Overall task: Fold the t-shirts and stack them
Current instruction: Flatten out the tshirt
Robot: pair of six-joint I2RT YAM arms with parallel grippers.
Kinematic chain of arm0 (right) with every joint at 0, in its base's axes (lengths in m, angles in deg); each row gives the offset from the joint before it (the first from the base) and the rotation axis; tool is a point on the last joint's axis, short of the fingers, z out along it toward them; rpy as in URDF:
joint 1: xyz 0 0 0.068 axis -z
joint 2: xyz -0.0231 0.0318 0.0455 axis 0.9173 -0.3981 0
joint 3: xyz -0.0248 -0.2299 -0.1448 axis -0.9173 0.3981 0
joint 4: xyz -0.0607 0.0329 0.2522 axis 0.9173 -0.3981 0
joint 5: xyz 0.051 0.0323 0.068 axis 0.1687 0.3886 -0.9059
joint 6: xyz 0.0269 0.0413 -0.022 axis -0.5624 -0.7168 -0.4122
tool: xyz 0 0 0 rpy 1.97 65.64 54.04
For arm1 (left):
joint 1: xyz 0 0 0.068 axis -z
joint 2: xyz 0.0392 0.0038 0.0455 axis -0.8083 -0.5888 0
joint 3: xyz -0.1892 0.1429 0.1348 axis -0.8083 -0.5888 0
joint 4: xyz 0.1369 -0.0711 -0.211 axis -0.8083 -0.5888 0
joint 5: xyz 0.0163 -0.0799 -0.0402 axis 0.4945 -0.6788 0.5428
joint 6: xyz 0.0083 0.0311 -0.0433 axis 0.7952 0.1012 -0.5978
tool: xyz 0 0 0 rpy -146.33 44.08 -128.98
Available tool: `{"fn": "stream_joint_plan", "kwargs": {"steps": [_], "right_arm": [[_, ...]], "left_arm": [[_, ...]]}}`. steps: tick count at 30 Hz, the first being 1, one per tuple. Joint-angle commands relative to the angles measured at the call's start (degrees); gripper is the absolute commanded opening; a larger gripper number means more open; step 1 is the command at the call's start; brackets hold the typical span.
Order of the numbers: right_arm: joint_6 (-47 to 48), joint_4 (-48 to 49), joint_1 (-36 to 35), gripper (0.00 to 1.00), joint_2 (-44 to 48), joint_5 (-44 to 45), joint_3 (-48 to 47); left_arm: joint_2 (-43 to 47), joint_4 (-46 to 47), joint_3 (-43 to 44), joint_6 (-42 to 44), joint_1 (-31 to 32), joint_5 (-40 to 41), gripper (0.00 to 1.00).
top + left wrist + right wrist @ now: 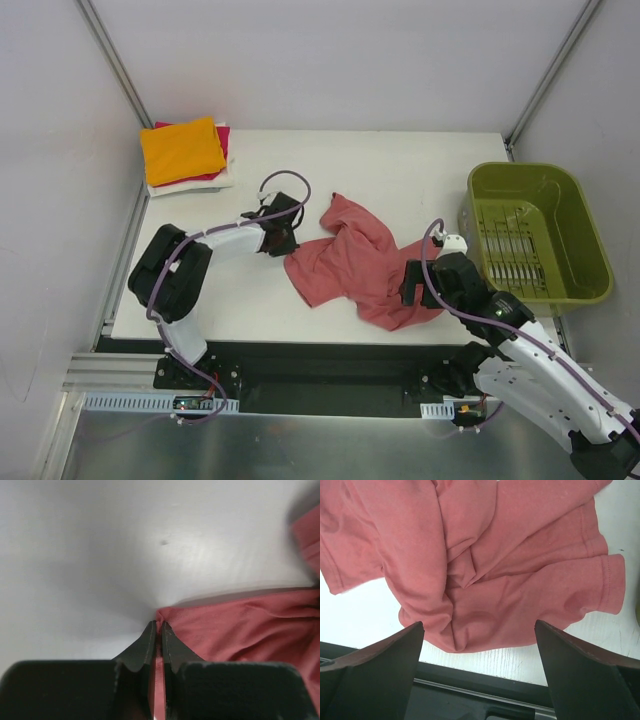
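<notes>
While pinching a t-shirt [355, 262] corner in the left end effector [159, 626], held the right end effector [479, 624] spread just above its crumpled folds. Judged the flattening step; next needed a pinch beneath, then pulling apart.

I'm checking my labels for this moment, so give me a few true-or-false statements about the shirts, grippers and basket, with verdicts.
1. The left gripper is shut on the red shirt's edge. True.
2. The right gripper is clamped on the red shirt. False: its fingers stand wide apart above the cloth.
3. The red shirt lies spread flat. False: it is crumpled in the middle of the table.
4. An orange shirt tops the stack in the far left corner. True.
5. A shirt lies in the basket. False: no shirt shows in it.
</notes>
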Motion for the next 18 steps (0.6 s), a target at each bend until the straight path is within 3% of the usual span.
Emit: {"fn": "stream_joint_plan", "kwargs": {"steps": [1,8,12,18], "right_arm": [[0.6,0.4,-0.3,0.97,-1.4,0.2,-0.5],[-1.5,1.9,-0.3,0.97,-6.4,0.0,-1.9],[-3.9,1.9,-0.3,0.97,-10.1,1.7,-3.3],[-9.0,-1.7,-0.9,0.99,-15.1,-0.9,-4.7]], "left_arm": [[7.9,-12.9,-6.0,-2.2,-2.6,14.8,0.0],[28.9,-15.0,-21.6,-5.7,-19.4,16.6,0.0],[41.2,-17.3,-28.7,-9.9,-23.2,20.8,0.0],[48.4,-19.2,-30.1,-10.5,-25.7,19.6,0.0]]}}
